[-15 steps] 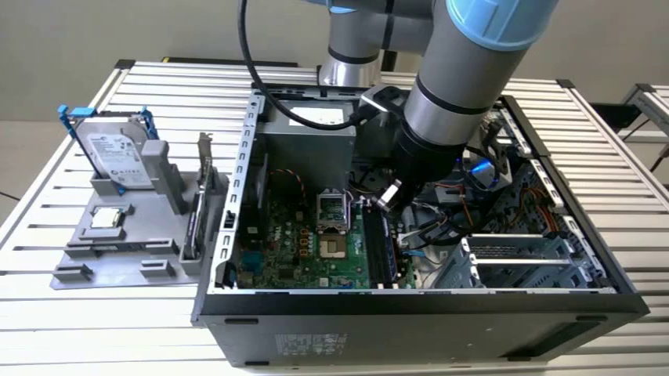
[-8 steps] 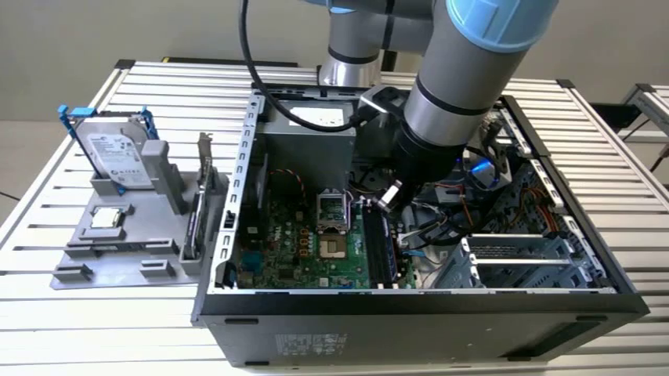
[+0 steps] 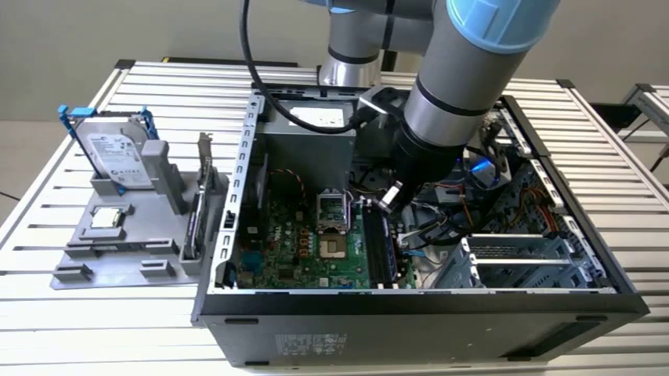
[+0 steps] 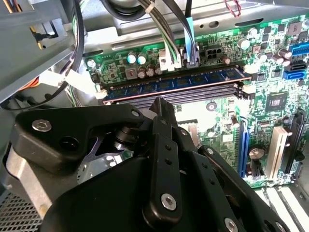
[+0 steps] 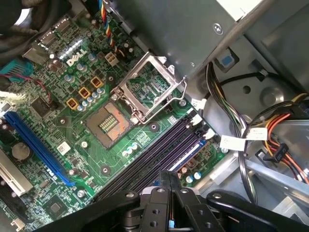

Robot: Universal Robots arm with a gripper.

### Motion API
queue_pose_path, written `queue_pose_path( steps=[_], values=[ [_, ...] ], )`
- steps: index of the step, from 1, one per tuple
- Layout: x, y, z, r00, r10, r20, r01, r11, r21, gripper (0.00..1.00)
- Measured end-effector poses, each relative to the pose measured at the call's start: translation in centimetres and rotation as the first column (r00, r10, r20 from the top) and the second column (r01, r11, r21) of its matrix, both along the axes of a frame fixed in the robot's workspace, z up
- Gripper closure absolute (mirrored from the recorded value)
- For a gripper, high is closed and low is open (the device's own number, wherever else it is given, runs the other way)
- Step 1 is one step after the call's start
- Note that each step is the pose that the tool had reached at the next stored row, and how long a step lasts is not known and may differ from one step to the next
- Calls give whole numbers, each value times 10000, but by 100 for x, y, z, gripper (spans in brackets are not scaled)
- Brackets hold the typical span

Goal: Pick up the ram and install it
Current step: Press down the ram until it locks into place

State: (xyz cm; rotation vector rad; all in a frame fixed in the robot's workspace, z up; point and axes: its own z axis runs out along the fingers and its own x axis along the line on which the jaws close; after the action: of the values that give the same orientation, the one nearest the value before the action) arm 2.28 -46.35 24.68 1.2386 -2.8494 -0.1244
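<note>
The ram [image 4: 174, 84] sits in its motherboard slot [image 4: 203, 94]; the gripper [image 4: 161, 108] presses its edge, fingers closed together; push straight down, evenly

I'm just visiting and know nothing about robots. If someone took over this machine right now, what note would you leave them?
Pincer: shut, holding nothing, tip just over the ram.
Ram: standing in a memory slot on the motherboard, inside the open computer case.
Done: ram picked up and placed in its slot.
Left: I cannot tell whether the ram is pressed fully home or whether the white end clips have latched; check that.
</note>
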Motion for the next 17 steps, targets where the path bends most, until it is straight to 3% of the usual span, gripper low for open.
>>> queue_pose_path(
  steps=[17],
  values=[
    [0,0,-11,9988,486,3,-486,9988,115,100]
  ],
)
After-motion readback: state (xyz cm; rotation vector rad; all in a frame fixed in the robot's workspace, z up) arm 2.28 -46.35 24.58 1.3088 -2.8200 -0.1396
